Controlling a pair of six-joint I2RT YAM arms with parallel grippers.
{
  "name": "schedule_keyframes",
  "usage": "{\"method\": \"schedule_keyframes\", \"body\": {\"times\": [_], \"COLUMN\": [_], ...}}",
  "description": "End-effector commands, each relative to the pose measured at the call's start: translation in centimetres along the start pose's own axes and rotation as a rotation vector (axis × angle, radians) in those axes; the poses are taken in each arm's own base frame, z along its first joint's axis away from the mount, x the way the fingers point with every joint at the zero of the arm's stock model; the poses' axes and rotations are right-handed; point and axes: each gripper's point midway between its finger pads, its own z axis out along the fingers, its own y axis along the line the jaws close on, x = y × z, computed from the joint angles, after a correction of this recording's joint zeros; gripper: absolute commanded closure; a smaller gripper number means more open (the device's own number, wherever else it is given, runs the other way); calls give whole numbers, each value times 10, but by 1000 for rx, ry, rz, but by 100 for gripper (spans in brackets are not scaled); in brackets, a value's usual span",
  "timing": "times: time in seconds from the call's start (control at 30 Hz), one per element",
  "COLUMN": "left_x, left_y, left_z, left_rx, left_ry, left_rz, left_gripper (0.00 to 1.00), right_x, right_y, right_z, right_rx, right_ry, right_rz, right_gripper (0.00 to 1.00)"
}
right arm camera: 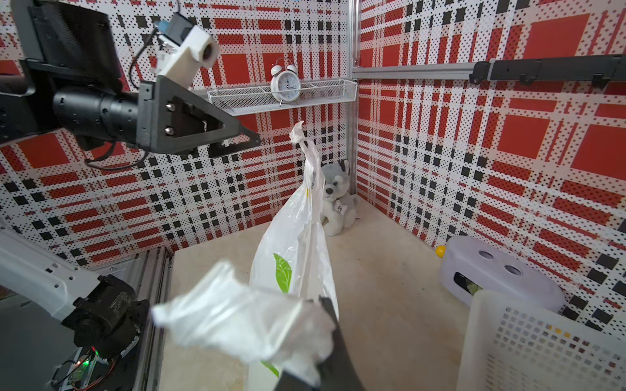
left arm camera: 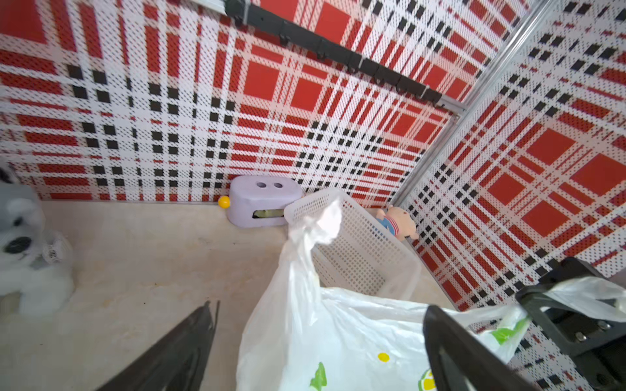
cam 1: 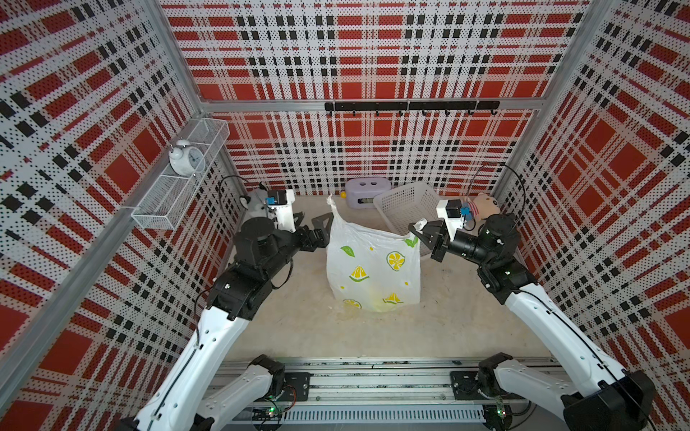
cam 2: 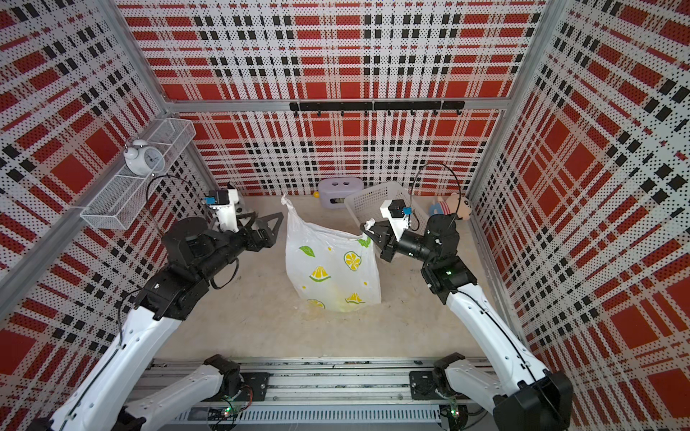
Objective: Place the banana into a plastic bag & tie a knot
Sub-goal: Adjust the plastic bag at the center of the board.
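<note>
The plastic bag (cam 1: 373, 268) (cam 2: 332, 268) stands upright mid-table, white with lemon prints. The banana is hidden; only a faint yellow tint shows through the bag's bottom (cam 1: 377, 304). My right gripper (cam 1: 415, 228) (right arm camera: 318, 315) is shut on the bag's right handle, holding that corner up. The left handle strip (cam 1: 331, 209) (left arm camera: 310, 243) stands up free. My left gripper (cam 1: 311, 219) (left arm camera: 318, 342) is open just left of that strip, touching nothing. No knot shows; the two handles are apart.
A white mesh basket (cam 1: 407, 205) sits right behind the bag, by my right gripper. A lavender box (cam 1: 367, 192) and small yellow ball (cam 1: 342, 194) are at the back wall. Plush toys fill both back corners (cam 1: 485, 209) (right arm camera: 338, 199). A wire shelf with a clock (cam 1: 185, 158) hangs left.
</note>
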Motion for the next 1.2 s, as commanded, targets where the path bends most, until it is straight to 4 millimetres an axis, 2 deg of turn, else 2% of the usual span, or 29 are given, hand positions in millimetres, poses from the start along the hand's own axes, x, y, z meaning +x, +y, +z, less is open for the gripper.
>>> {"method": "schedule_keyframes", "body": {"times": [0.0, 0.13, 0.27, 0.43, 0.47, 0.57, 0.77, 0.9, 1.03, 1.17], "left_x": [-20, 2, 19, 31, 29, 29, 42, 46, 47, 52], "left_y": [18, 28, 18, 26, 33, 32, 14, 21, 17, 23], "left_z": [-20, -37, -50, -26, -26, -32, -30, -1, 17, 53], "left_rx": [-63, -18, 135, 223, 251, 441, 771, 796, 816, 712], "left_ry": [-207, -331, -455, -443, -471, -488, -423, -364, -332, -282], "left_rz": [-56, -102, -70, 28, 27, 22, 80, 86, 103, 140], "left_gripper": [2, 2, 2, 2, 2, 2, 2, 2, 2, 2], "right_x": [-4, -5, -4, -7, -6, -4, 0, 3, 5, 5], "right_y": [-8, -12, -13, -10, -9, -9, -12, -15, -15, -16], "right_z": [-2, -1, 2, 3, 4, 4, 8, 8, 7, 6], "right_rx": [1, -31, -52, -82, -87, -89, -93, -86, -74, -67], "right_ry": [5, 15, 35, 49, 55, 64, 85, 104, 116, 122], "right_rz": [46, 87, 110, 127, 129, 131, 153, 163, 164, 167], "right_gripper": [100, 100, 100, 100, 100, 100, 100, 100, 100, 100]}}
